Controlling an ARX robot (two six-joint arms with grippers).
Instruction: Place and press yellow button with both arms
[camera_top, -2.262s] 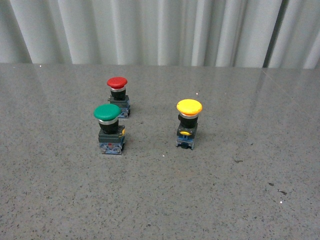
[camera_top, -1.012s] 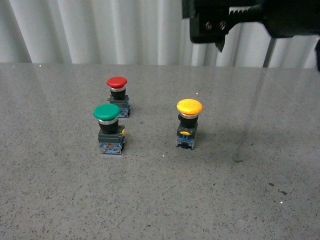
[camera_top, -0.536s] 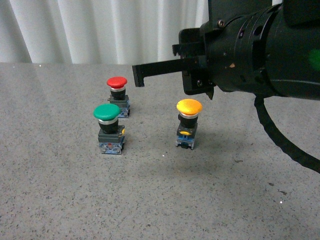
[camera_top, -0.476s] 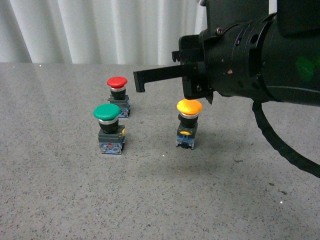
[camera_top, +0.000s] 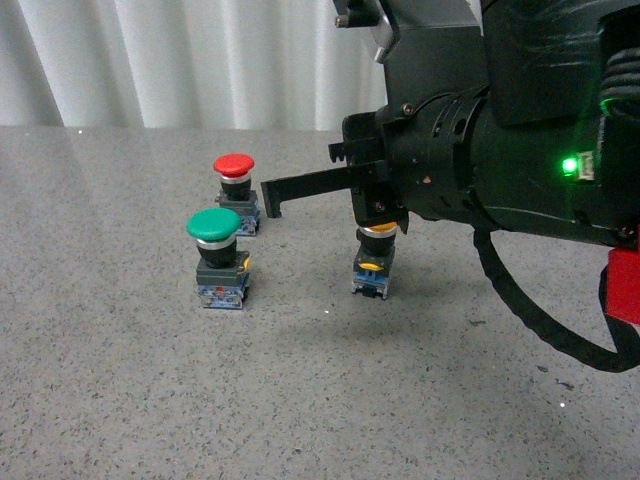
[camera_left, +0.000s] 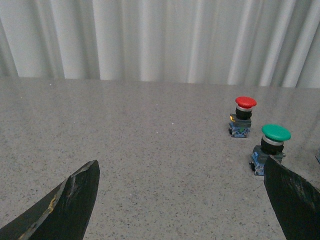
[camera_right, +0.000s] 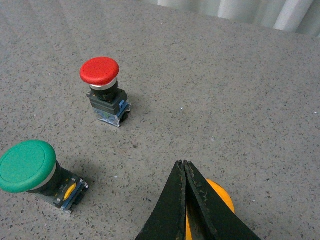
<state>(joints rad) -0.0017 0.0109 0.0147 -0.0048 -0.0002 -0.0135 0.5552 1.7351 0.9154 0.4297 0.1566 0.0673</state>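
Grey speckled tabletop (camera_top: 120, 380), white curtain (camera_top: 200, 60) — right fingers (camera_right: 173, 204) closed above yellow button (camera_top: 372, 264) (left fingers (camera_left: 65, 205) spread).

— What sort of place is this?
— A robotics lab bench, I'd say. A bare grey speckled stone tabletop (camera_top: 150, 400), a white pleated curtain (camera_top: 200, 60) closing the far side, a bulky black robot arm with a green indicator light (camera_top: 520, 170) at right.
— Anything else?
— A red-capped push button (camera_top: 235, 166) and a green-capped push button (camera_top: 214, 225), loose at left.

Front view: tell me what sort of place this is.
Probably a robot lab test bench: a speckled grey tabletop, a plain white curtain as backdrop, and a red button, green button and yellow button set out beneath the black right arm.
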